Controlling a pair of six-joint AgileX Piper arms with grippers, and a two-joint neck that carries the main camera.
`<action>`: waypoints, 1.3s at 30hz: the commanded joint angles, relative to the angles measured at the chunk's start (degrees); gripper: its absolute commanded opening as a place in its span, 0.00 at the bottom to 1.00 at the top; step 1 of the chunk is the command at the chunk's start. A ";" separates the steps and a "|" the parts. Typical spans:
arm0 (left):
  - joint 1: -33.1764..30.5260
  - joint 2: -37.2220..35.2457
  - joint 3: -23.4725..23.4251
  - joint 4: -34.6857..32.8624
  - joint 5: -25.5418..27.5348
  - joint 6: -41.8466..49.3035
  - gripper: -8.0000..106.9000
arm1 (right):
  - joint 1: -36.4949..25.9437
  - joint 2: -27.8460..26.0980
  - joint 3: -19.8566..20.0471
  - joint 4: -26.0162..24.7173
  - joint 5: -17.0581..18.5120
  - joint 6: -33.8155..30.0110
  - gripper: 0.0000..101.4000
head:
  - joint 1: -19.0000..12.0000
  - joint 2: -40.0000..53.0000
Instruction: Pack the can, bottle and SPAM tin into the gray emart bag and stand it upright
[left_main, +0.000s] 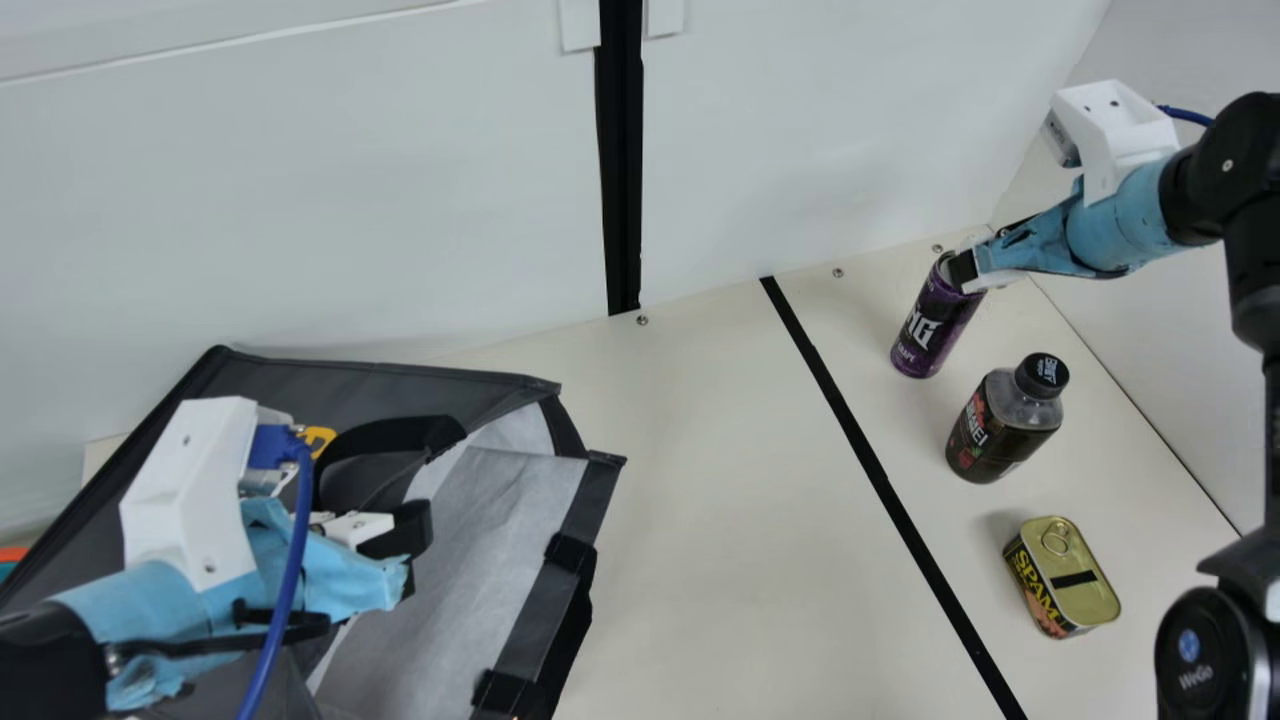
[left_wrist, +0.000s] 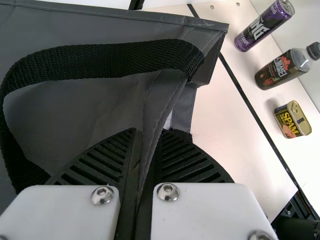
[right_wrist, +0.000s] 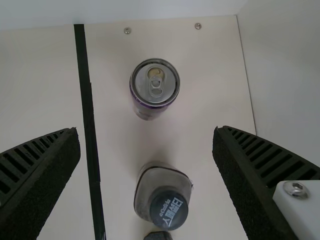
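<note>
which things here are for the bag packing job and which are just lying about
For the job:
- purple can
- bottle
- SPAM tin
- gray bag

Not part of it:
- black tape line on the table
- screws along the table's back edge
- orange item by the bag, mostly cut off

From the neck I look down across the table (left_main: 700, 450), the farthest of my 3 views. My left wrist view sits close over the bag (left_wrist: 75, 110), facing past it to the SPAM tin (left_wrist: 292, 120). My right looks steeply down on the can (right_wrist: 155, 85) and bottle (right_wrist: 162, 192), which all 3 share.
</note>
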 joint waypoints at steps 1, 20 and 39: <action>0.00 0.00 0.00 0.00 0.00 0.00 0.00 | 0.20 1.30 -0.86 -0.24 -0.03 -0.05 0.94 | -1.30 -0.14; 0.00 0.00 0.00 0.00 0.00 0.00 0.00 | 1.18 12.73 -8.59 -0.74 -0.03 1.04 0.94 | -1.30 -0.14; 0.00 0.00 0.00 0.00 0.00 0.00 0.00 | 2.57 21.36 -13.31 -0.34 -0.03 2.89 0.94 | -1.30 -0.14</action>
